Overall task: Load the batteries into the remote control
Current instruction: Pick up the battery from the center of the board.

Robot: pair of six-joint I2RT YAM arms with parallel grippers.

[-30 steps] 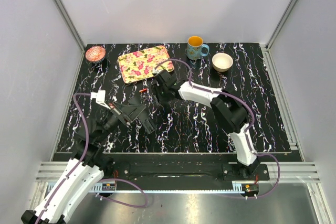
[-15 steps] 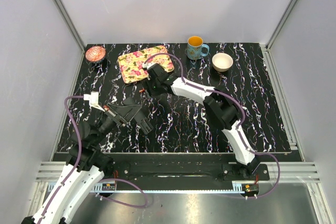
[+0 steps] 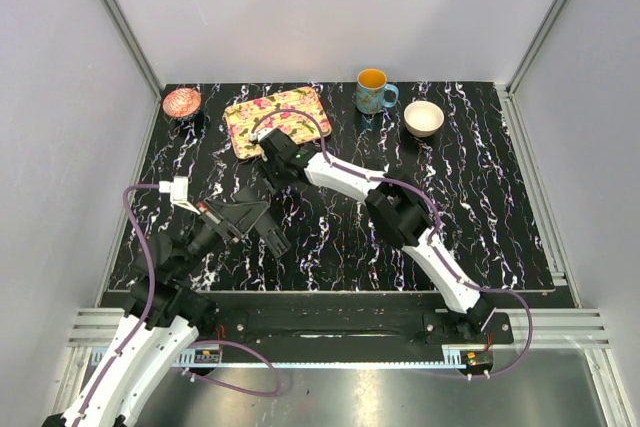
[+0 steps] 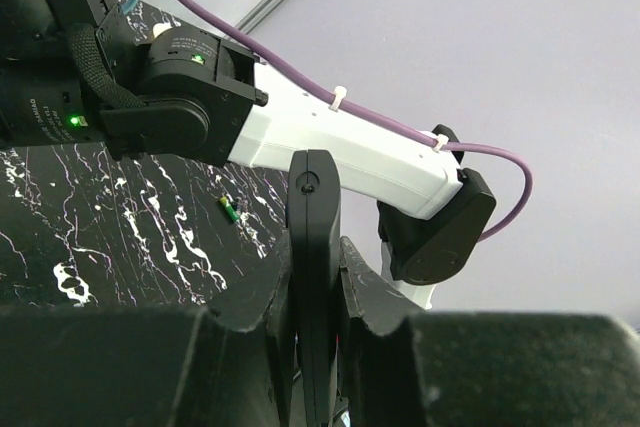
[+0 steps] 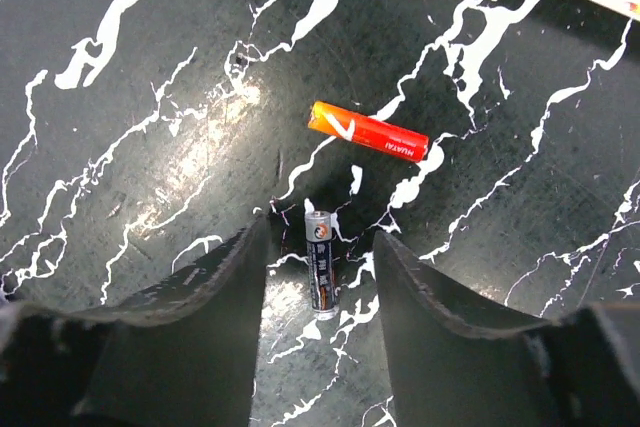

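Two batteries (image 5: 368,132) are lying close together; right gripper (image 5: 320,239), spread, is straddling the dark battery (image 5: 321,265), risking a fingertip rolling it away; left gripper (image 4: 318,297) is clenching the remote control (image 4: 312,197).

White print on the red battery (image 5: 368,132), reading HUATAI.

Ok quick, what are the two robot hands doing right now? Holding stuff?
Left gripper: shut on the flat black remote control.
Right gripper: open, empty; a slim dark battery shows between its fingers.
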